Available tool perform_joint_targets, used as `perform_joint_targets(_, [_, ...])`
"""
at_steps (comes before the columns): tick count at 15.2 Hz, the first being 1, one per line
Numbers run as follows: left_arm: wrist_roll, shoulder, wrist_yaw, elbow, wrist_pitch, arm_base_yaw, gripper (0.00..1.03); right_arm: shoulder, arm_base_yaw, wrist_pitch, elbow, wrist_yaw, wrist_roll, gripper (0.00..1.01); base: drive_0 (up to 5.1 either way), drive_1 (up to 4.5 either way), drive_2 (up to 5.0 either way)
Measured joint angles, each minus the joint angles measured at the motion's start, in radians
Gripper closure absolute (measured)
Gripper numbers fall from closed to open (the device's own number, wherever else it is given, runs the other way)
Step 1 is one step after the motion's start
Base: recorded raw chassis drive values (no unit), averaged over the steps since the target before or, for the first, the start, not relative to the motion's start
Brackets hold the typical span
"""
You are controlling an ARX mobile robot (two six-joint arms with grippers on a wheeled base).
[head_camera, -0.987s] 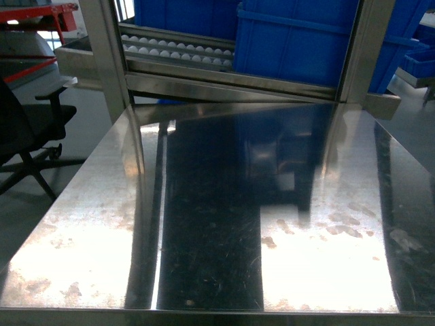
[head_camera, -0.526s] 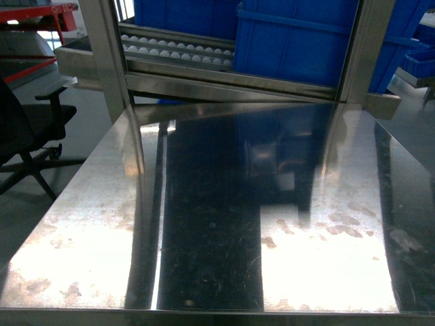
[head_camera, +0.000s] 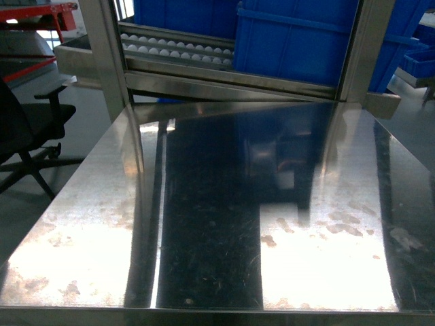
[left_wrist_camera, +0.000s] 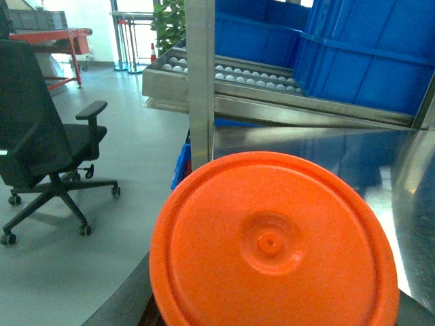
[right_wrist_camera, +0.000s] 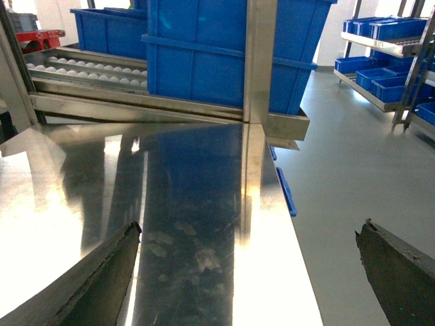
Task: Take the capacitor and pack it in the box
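A round orange capacitor (left_wrist_camera: 272,244) fills the lower part of the left wrist view, end-on and up in the air over the steel table's (head_camera: 217,224) left edge. It covers my left gripper's fingers, which carry it. My right gripper (right_wrist_camera: 251,225) hangs open over the table's right edge, its dark fingertips (right_wrist_camera: 129,234) far apart with nothing between them. The box is out of view. Neither gripper shows in the head view.
Behind the table stands a steel frame with posts (head_camera: 105,61), a sloping roller rack (head_camera: 177,47) and large blue bins (head_camera: 292,41). A black office chair (left_wrist_camera: 47,136) stands on the floor at the left. Shelves with more blue bins (right_wrist_camera: 387,41) stand at the far right.
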Motion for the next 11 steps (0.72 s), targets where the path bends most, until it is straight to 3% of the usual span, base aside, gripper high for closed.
perform_joint_targets(11, [0.001, 0.0, 0.0, 0.0, -0.003, 0.0, 0.59, 0.0, 0.0, -0.004, 0.0, 0.0, 0.0, 0.03, 0.0, 0.0, 0.0])
